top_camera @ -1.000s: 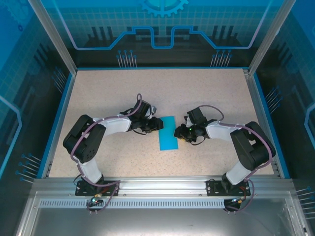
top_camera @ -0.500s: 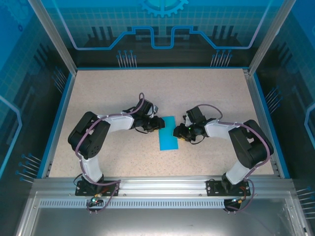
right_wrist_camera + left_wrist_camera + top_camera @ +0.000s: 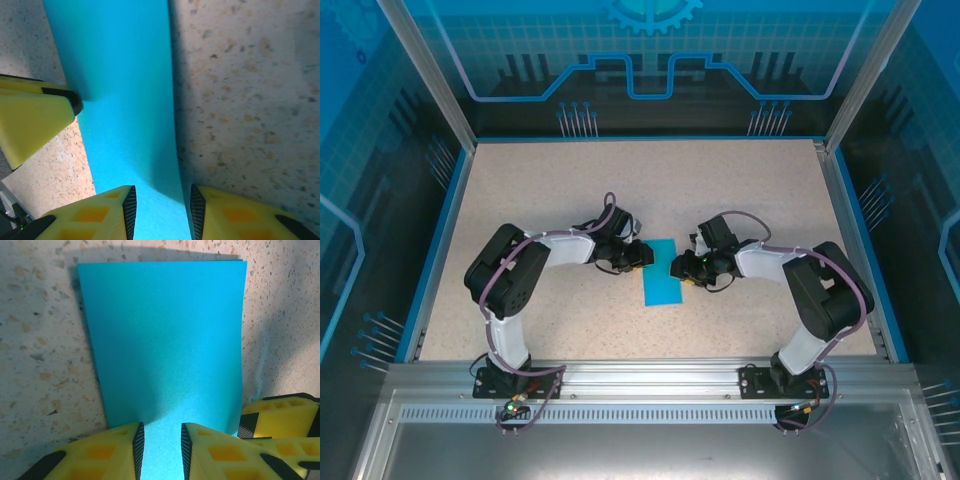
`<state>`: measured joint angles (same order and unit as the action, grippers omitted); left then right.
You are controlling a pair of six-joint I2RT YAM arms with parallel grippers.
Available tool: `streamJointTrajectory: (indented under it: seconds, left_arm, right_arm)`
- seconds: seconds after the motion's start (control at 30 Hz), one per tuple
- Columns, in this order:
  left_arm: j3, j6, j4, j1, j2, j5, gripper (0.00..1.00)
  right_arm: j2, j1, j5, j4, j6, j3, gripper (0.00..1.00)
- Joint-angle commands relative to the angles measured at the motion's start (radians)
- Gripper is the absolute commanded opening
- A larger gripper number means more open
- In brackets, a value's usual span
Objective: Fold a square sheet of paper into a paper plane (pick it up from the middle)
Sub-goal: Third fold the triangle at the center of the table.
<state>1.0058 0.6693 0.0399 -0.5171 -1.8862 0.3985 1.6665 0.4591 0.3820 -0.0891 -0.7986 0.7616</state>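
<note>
left gripper (image 3: 161, 442) and right gripper (image 3: 162, 205), both narrowly parted, straddle opposite edges of the sheet of paper (image 3: 165, 340), so i'd press evenly to avoid skewing it.

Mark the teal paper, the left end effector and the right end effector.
teal paper (image 3: 662, 280): top external view, middle of the sheet.
left end effector (image 3: 161, 430): left wrist view, midway between its yellow fingertips.
right end effector (image 3: 162, 192): right wrist view, midway between its yellow fingertips.

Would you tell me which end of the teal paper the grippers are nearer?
The far end: left gripper and right gripper flank the paper there; its near end lies untouched.
</note>
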Motion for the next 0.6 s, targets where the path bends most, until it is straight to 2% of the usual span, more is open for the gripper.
streamJointTrajectory:
  seconds: [0.0,0.3,0.37,0.57]
  left_arm:
    - [0.014,-0.037,0.027,-0.002,-0.015,0.027,0.29]
    - [0.028,-0.075,0.054,-0.002,-0.011,0.036,0.29]
    - [0.027,-0.086,0.055,-0.003,-0.001,0.042,0.29]
    - [0.002,-0.114,0.049,-0.004,0.055,0.041,0.32]
  right_arm:
    - [0.004,-0.008,0.055,0.021,0.010,0.009,0.37]
    - [-0.019,-0.020,0.031,-0.015,0.023,0.018,0.34]
    - [0.000,-0.029,0.017,-0.049,0.025,0.033,0.30]
    - [0.019,-0.039,0.073,0.025,-0.008,0.012,0.19]
